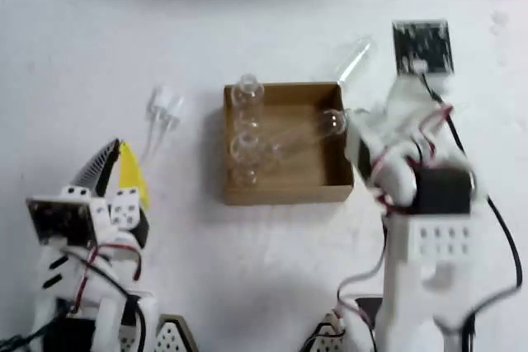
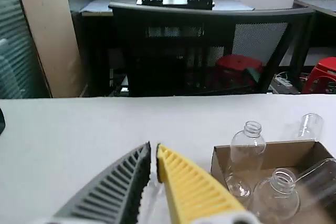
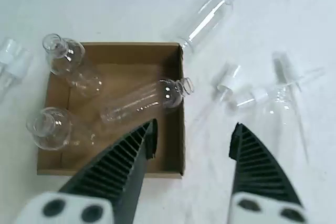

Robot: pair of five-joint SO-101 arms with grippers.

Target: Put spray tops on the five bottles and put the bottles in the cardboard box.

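Task is looking under halfway, and out of order: 3 bottles are already sitting in the cardboard box (image 1: 289, 195) w/ bare necks, no tops fitted. The corner bottle (image 1: 246, 92) and middle bottle (image 1: 243, 150) are standing upright along the box's left-arm side. The tilted bottle (image 3: 139, 103) is lying diagonally, its neck resting at the wall on the right-arm side. A 4th bottle (image 1: 356, 59) is lying on the table (image 1: 99, 39) just past the box's far corner, right-arm side, also uncapped. A 5th bottle (image 3: 278, 116) is lying outside the box near the right arm; a top is sitting at its neck, but can't tell if it's seated. Spray tops (image 1: 165, 109) are lying apart from the box on the left-arm side, and more loose tops (image 3: 227, 80) are lying btwn the box and the 5th bottle. The right gripper (image 3: 194, 127) is hanging over the box's right-arm side wall w/ fingers wide apart, holding nothing. The left gripper (image 2: 154, 153) is sitting back near its base, fingers together, nothing btwn them. Judging by this, capping is mostly or all remaining, plus boxing 2 bottles.
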